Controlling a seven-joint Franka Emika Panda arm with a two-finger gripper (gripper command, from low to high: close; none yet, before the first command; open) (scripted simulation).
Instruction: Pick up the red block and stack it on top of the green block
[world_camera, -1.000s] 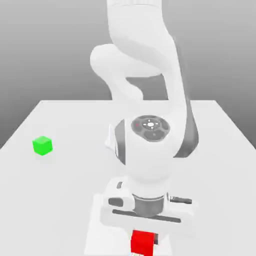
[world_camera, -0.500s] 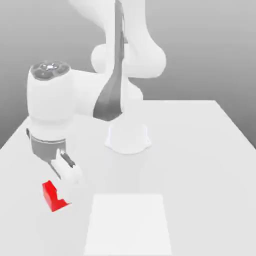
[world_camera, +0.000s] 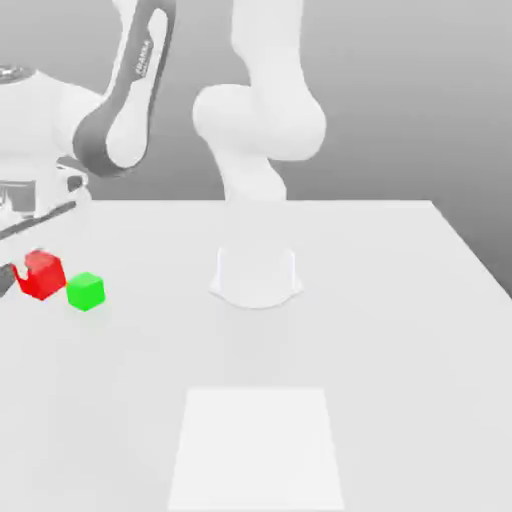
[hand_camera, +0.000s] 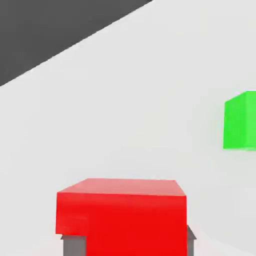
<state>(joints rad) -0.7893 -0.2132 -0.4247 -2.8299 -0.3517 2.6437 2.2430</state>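
Note:
The red block (world_camera: 44, 275) hangs tilted at the exterior view's far left with my gripper (world_camera: 30, 268) shut on it. The green block (world_camera: 86, 290) rests on the white table just to the exterior view's right of the red one, almost touching it in the picture. In the hand view the red block (hand_camera: 122, 215) sits close between grey fingertips (hand_camera: 74, 245), and the green block (hand_camera: 241, 121) lies off to one side, beyond it. Part of the hand is cut off by the exterior view's left edge.
The arm's white round base (world_camera: 256, 275) stands mid-table. A paler square patch (world_camera: 256, 450) lies on the table (world_camera: 400, 350) in front of it. The table's edge on the exterior view's left runs close to the gripper.
The arm has swung from the table's front to the exterior view's left. The red block travelled with it, farther back and up, and now hangs beside the green block.

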